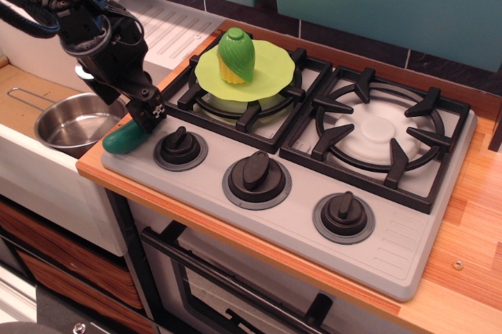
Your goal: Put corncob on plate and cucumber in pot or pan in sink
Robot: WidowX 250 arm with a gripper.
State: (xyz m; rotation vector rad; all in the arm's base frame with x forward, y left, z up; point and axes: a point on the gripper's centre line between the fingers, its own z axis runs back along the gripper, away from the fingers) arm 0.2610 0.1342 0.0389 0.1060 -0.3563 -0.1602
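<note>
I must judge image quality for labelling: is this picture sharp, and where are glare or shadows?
observation.image: mostly sharp, evenly lit; bright glare inside the shiny steel saucepan; gloss highlights on the green-husked yellow toy corn; the black gripper hides the upper end of the dark green toy cucumber; bottom-left corner dim.

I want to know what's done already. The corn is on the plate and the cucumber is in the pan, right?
Not quite. The corn is on the plate, but the cucumber isn't in the pan. It lies on the stove's front-left corner, with the gripper down on it. The observation.image view shows this.
</note>
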